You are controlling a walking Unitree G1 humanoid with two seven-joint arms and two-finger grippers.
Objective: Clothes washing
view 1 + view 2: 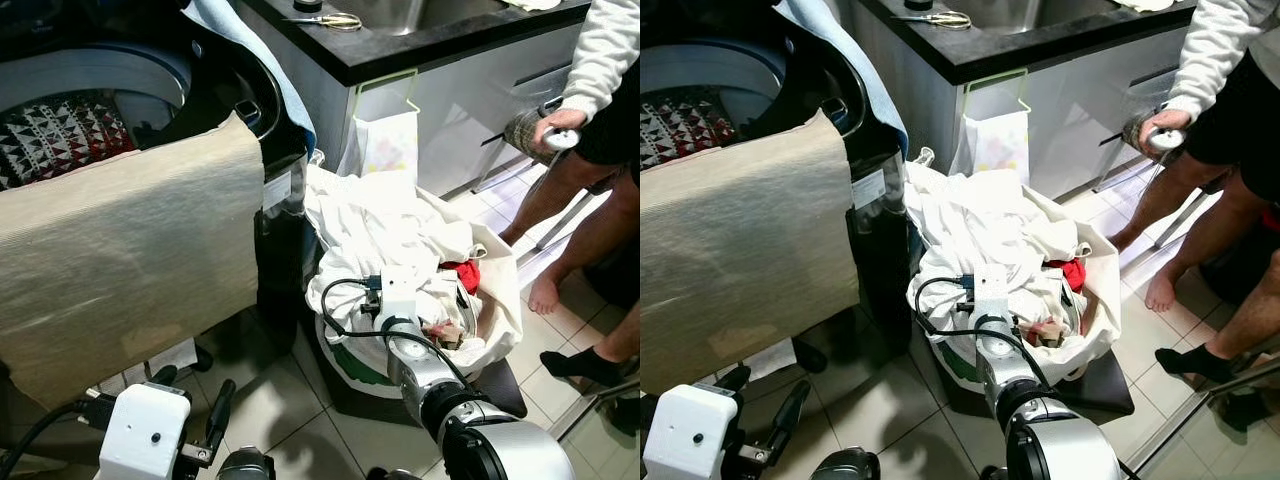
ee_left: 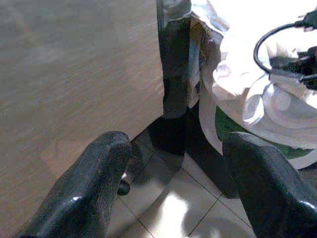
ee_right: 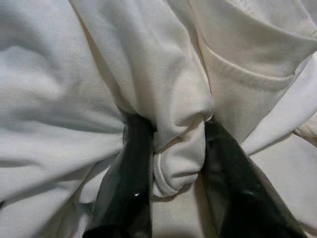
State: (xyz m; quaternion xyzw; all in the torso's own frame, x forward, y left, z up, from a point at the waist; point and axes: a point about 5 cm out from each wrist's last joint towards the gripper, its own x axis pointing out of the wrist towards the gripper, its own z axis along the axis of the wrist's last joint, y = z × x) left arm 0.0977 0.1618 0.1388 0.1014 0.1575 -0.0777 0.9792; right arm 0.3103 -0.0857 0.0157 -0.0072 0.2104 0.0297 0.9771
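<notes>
Nearest, low at the tiled floor (image 1: pixel 290 400): left gripper (image 2: pixel 178 198), fingers spread wide, nothing between them, just beside the beige towel (image 1: pixel 120 260) draped over the washing machine's (image 1: pixel 230 90) front rim. To its right, right gripper (image 3: pixel 173 168) buried in the laundry bag (image 1: pixel 500 320), both black fingers (image 3: pixel 131 178) pinched on a bunched fold of white garment (image 3: pixel 183 124), cloth bulging out between and over them. White clothes heaped high in the bag, a red item (image 1: pixel 463 272) tucked at the far side. Farther left, a patterned red-and-white fabric (image 1: pixel 55 135) inside the open drum. Beyond, a dark counter (image 1: pixel 420 45) with a whisk. At far right, a person's hand (image 1: pixel 555 125) and bare legs (image 1: pixel 560 230).
</notes>
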